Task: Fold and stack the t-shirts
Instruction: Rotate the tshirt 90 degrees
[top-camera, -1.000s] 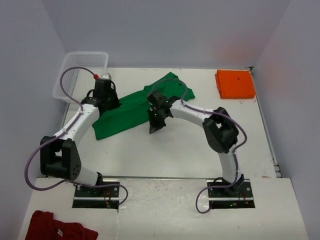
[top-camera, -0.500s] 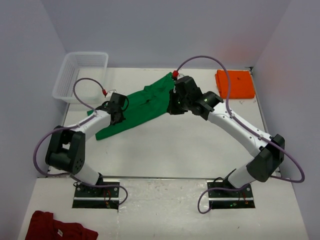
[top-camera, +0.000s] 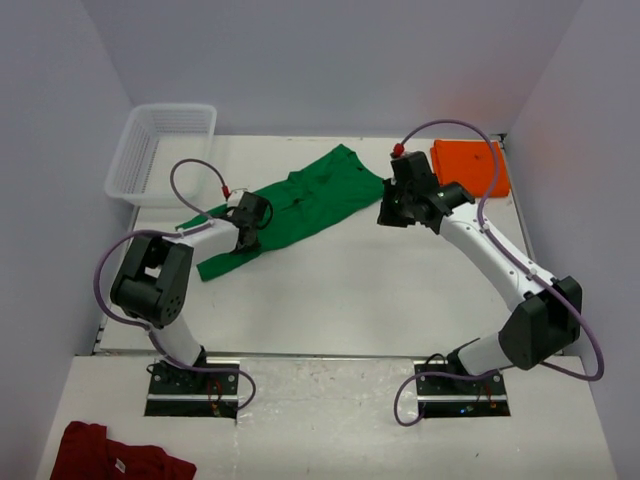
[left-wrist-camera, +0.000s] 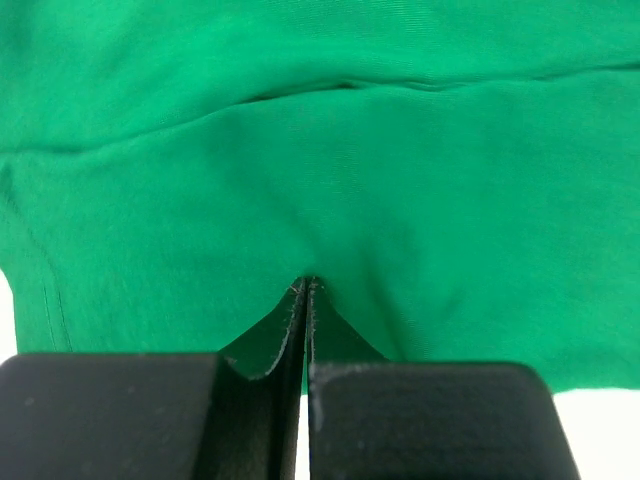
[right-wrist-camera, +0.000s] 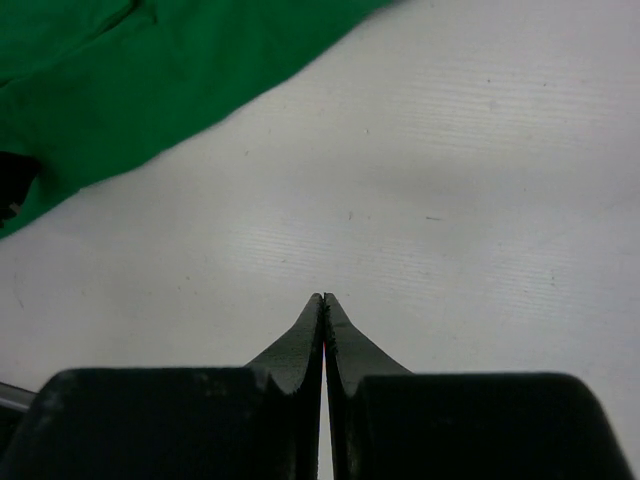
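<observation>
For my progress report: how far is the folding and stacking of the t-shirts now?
Done: the bright orange cloth t-shirt lies folded at the far right corner. In hand: the left hand, closed, touches the bright green cloth t-shirt, not folded yet. Left: folding it and stacking both.

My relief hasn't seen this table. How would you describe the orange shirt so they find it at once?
Look at the white table and go to its far right corner. The orange t-shirt lies there, folded into a flat rectangle. The other shirt on that surface, the green t-shirt, lies spread out and rumpled nearer the middle.
</observation>
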